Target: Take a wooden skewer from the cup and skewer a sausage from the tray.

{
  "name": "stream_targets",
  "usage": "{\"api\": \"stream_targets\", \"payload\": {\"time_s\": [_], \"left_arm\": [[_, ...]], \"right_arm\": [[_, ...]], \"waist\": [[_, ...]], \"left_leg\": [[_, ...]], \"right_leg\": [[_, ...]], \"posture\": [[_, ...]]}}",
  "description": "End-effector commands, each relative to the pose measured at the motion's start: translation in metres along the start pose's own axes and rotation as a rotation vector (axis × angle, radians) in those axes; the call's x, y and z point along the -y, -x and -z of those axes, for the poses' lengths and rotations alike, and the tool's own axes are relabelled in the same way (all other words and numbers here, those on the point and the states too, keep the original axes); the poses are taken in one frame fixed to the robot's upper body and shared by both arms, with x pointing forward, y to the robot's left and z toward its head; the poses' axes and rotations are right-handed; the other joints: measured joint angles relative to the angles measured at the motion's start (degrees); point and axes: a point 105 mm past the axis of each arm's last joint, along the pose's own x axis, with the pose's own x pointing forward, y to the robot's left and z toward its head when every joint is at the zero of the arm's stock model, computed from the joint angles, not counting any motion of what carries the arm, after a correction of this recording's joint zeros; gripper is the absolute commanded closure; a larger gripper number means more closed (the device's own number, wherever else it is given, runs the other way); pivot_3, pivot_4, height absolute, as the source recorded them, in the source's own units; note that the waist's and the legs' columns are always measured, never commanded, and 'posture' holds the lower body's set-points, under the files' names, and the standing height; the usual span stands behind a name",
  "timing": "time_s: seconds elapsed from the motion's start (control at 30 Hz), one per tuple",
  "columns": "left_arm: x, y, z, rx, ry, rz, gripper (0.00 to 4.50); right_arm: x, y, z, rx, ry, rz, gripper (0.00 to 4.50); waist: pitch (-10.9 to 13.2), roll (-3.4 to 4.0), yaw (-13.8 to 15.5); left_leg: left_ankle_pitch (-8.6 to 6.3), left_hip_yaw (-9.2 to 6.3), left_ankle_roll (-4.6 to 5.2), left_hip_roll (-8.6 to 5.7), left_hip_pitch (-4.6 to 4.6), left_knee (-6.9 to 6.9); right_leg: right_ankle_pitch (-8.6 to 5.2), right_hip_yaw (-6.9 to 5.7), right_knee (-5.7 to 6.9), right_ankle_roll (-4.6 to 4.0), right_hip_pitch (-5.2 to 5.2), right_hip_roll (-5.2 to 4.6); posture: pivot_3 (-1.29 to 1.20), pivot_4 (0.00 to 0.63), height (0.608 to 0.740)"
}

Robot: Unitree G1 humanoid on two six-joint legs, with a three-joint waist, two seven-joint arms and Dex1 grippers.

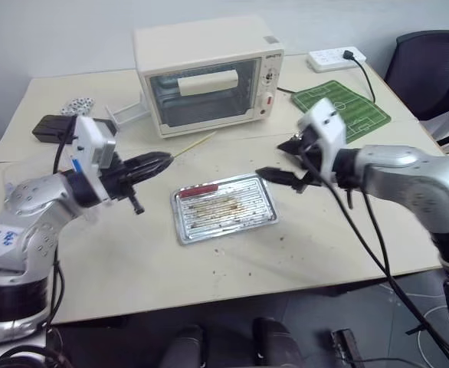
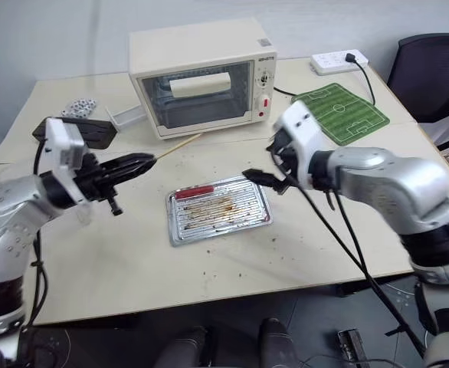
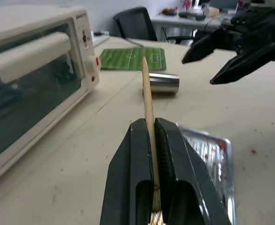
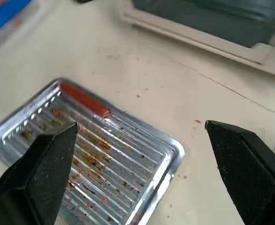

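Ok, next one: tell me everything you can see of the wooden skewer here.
The wooden skewer is a very thin, straight, pale tan stick. The left gripper is shut on its near end, both fingers pressing its sides. It lies roughly level, off the table, its free end pointing toward the oven's lower front edge. Nothing else touches it. The tip looks bare; no sausage is on it.

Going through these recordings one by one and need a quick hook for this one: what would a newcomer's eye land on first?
First, the left tool, shut on the wooden skewer, which points toward the cream toaster oven at the back of the table. Next, the right tool, wide open above the stained silver tray at mid-table. One red sausage lies along the tray's far edge.
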Motion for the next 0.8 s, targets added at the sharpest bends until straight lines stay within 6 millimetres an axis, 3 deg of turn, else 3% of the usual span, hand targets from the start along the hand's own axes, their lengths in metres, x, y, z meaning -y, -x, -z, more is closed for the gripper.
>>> {"api": "stream_targets", "payload": {"time_s": [0.03,0.37,0.7,0.8], "left_arm": [[0.006,0.022,-0.008,-0.016,-0.028,-0.039,4.5],[0.013,0.054,0.009,-0.092,0.009,-0.18,4.5],[0.014,0.056,0.009,-0.092,0.006,-0.198,4.5],[0.012,0.055,0.007,-0.089,0.0,-0.198,4.5]], "right_arm": [[-0.003,-0.026,-0.01,0.037,0.171,-0.075,0.01],[-0.025,-0.099,0.009,0.002,0.263,-0.246,0.01],[-0.038,-0.132,0.029,-0.031,0.253,-0.284,0.01],[-0.04,-0.134,0.03,-0.025,0.25,-0.288,0.52]], "waist": [[0.04,-0.13,0.15],[0.08,-0.25,0.12],[0.08,-0.25,-0.06],[0.08,-0.25,-0.1]], "left_leg": [[0.02,-0.01,-0.05,0.02,-0.06,0.03],[0.06,-0.17,-0.35,0.13,-0.33,-0.01],[0.11,-0.18,-0.48,0.15,-0.27,0.02],[0.12,-0.18,-0.49,0.15,-0.25,0.01]], "right_leg": [[0.01,0.05,0.03,0.0,-0.08,-0.05],[0.05,-0.1,0.13,-0.16,-0.32,-0.1],[0.05,-0.19,0.36,-0.2,-0.34,-0.06],[0.04,-0.19,0.38,-0.21,-0.35,-0.03]], "posture": [[0.0,0.15,0.74],[0.0,0.15,0.74],[0.0,0.15,0.74],[0.0,0.15,0.74]]}}
